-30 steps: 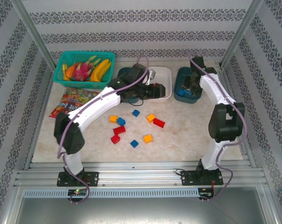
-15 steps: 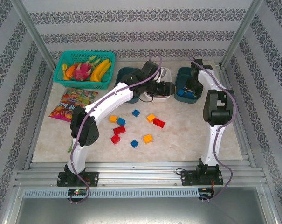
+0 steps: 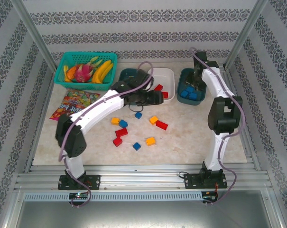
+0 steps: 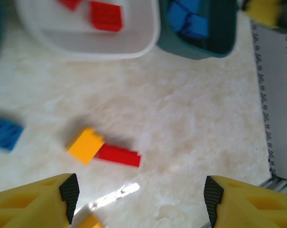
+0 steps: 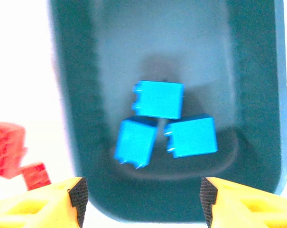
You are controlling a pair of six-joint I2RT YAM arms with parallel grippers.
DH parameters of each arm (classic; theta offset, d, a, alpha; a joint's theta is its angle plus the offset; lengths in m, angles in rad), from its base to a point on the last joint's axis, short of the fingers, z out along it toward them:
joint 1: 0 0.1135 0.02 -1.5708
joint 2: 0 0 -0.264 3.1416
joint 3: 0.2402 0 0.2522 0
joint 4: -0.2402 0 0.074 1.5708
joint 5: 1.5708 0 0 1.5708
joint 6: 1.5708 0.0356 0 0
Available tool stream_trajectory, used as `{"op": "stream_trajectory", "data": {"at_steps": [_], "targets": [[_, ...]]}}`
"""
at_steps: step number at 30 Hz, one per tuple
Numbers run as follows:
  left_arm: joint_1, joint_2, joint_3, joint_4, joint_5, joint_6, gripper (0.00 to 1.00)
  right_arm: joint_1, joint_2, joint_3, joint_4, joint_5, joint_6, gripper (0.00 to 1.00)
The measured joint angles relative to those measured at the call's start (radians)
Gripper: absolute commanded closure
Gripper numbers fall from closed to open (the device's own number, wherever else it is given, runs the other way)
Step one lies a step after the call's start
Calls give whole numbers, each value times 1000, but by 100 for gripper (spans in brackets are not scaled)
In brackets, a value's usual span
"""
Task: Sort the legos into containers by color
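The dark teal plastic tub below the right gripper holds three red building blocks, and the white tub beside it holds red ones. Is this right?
The three building blocks in the dark teal plastic tub below the right gripper are blue, as the right wrist view shows. The white tub beside it holds red ones.

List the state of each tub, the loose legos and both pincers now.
white tub: two red legos inside.
right teal tub: three blue legos inside.
left teal tub: partly behind the left arm, contents hidden.
loose legos: mixed colours on the table, unsorted.
left pincer: open, empty.
right pincer: open, empty.
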Motion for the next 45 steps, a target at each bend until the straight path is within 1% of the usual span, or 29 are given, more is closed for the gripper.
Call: {"op": "stream_trajectory", "data": {"at_steps": [2, 4, 6, 8, 9, 11, 14, 17, 18, 20, 23, 28, 31, 33, 41, 45], "targets": [[47, -105, -110, -15, -30, -75, 28, 51, -125, -78, 62, -13, -12, 34], [111, -192, -219, -19, -50, -154, 28, 124, -266, -190, 140, -41, -34, 32], [175, -262, -326, -22, -73, -241, 29, 225, -408, -331, 246, -84, -73, 30], [226, -308, -426, -25, -93, -341, 29, 347, -535, -496, 380, -148, -108, 29], [238, -316, -459, -24, -98, -381, 29, 397, -578, -566, 437, -177, -119, 27], [255, -314, -525, -23, -104, -480, 30, 502, -667, -749, 576, -230, -137, 17], [267, -278, -568, -14, -96, -600, 29, 599, -738, -947, 705, -249, -153, 11], [277, -214, -570, 9, -85, -690, 27, 669, -771, -1036, 762, -246, -176, 8], [281, -192, -570, 16, -83, -714, 27, 686, -777, -1045, 777, -246, -180, 4], [289, -147, -570, 27, -81, -759, 26, 707, -787, -1049, 804, -247, -187, 4], [299, -97, -569, 38, -81, -807, 27, 711, -800, -1049, 837, -247, -190, 4], [320, -32, -555, 63, -82, -836, 28, 712, -808, -1049, 851, -247, -192, 4], [328, 8, -532, 82, -85, -838, 31, 712, -808, -1049, 851, -247, -191, 5], [329, 29, -523, 96, -85, -839, 36, 712, -809, -1049, 851, -247, -191, 5], [330, 56, -524, 107, -85, -853, 65, 711, -809, -1049, 850, -249, -191, 6], [330, 48, -521, 106, -98, -843, 70, 708, -809, -1049, 846, -246, -187, 6]]}}
